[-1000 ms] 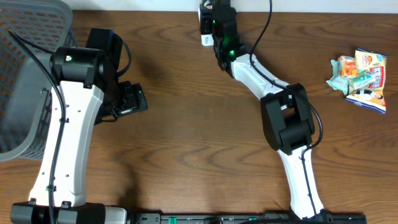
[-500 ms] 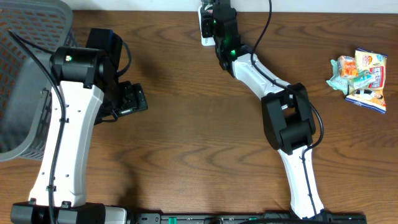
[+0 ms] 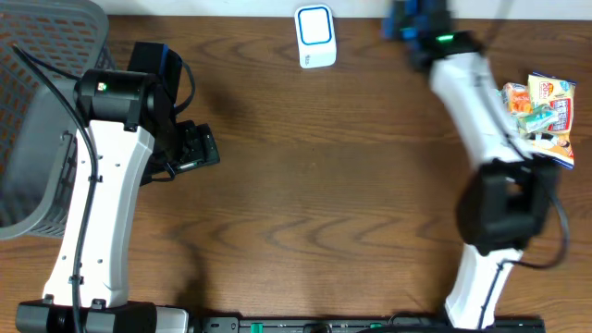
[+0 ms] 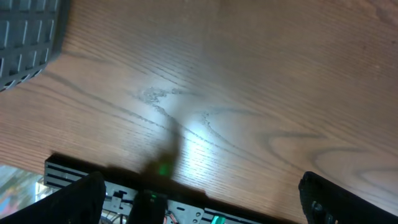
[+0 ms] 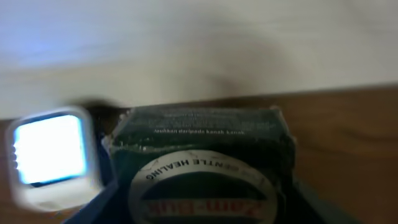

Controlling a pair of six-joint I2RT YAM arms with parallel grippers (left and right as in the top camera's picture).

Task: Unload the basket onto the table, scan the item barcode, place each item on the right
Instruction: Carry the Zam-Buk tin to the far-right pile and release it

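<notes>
Right gripper (image 3: 412, 18) clamped on the green box (image 5: 199, 143) near the far edge of the surface (image 3: 305, 185), beside rather than over the scanner (image 3: 314, 35); left gripper (image 4: 205, 202) spread wide, empty; this sideways offset risks a missed read.

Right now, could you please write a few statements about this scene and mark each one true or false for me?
1. The right gripper holds a dark green box. True.
2. The left gripper is closed on a snack packet. False: it is open and empty, above bare table.
3. The white scanner sits near the table's far edge. True.
4. The snack packets lie in the grey basket. False: they lie on the table at the right; the basket is at the far left.
5. The box is directly above the scanner. False: it is off to the scanner's right.
</notes>
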